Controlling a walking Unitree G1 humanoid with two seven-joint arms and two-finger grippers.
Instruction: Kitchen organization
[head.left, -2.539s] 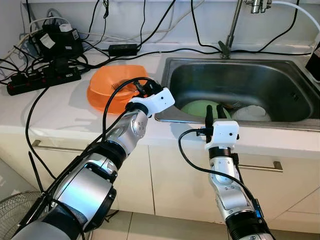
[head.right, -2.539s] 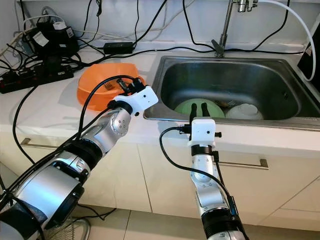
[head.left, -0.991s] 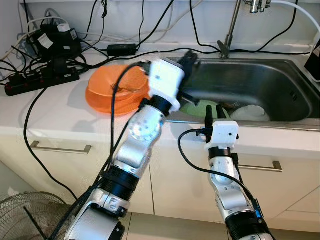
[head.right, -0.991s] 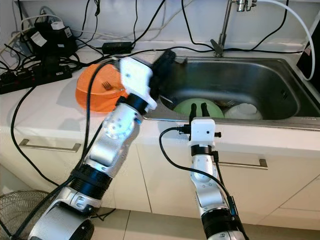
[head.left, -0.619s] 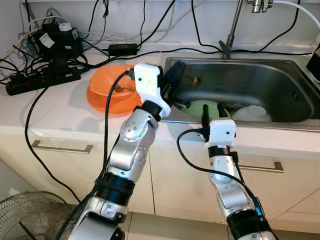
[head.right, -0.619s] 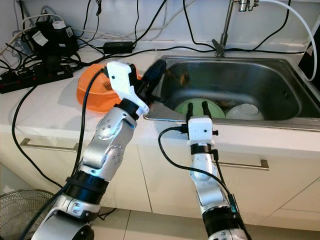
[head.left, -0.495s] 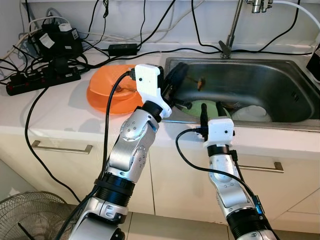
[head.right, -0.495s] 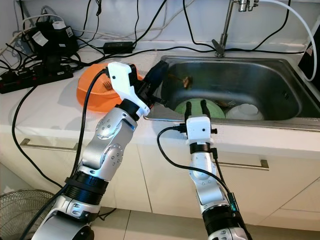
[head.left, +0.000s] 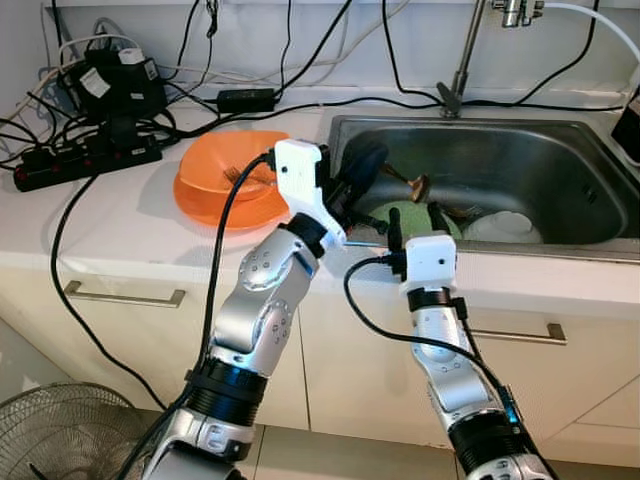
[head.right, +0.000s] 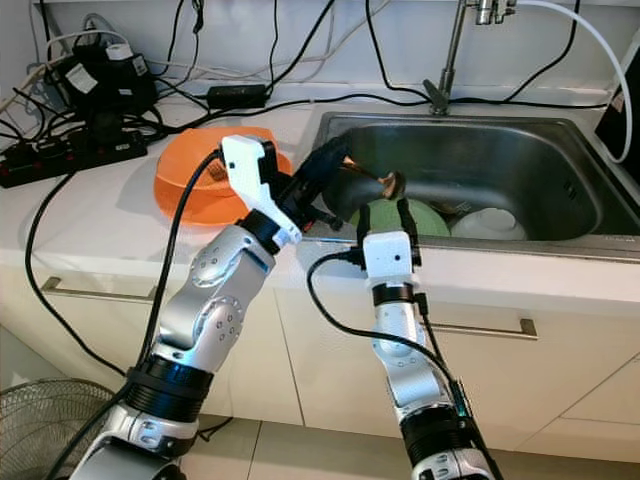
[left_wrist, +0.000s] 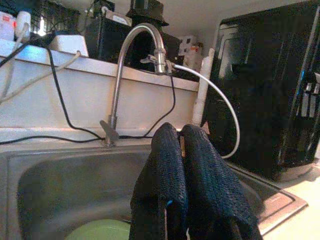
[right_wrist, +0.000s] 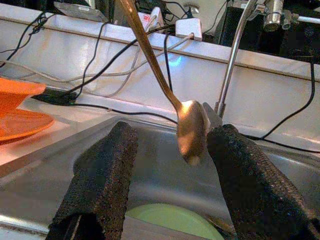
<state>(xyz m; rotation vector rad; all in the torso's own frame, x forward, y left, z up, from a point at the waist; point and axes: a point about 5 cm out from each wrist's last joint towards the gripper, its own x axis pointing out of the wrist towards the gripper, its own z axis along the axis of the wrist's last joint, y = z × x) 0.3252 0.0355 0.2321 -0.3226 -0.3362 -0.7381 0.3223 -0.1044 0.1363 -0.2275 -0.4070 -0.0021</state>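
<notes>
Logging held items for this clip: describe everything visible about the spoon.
The spoon is slim, bronze-gold metal with a long thin handle and an oval bowl. The left gripper pinches its handle end, fingers shut, holding it above the sink. It slants with the bowl tipped down between the open fingers of the right gripper, touching neither, above the green plate.

I see a white countertop (head.left: 120, 215) running along a pale wall (head.left: 300, 40), with black cables (head.left: 200, 110) trailing across it toward a power strip (head.left: 85, 160). White cabinet fronts (head.left: 330, 370) below carry metal bar handles (head.left: 120, 296). A fan (head.left: 45, 430) stands on the light tiled floor (head.right: 310, 455). A large black appliance (left_wrist: 270, 95) stands on the counter, right of the sink.
</notes>
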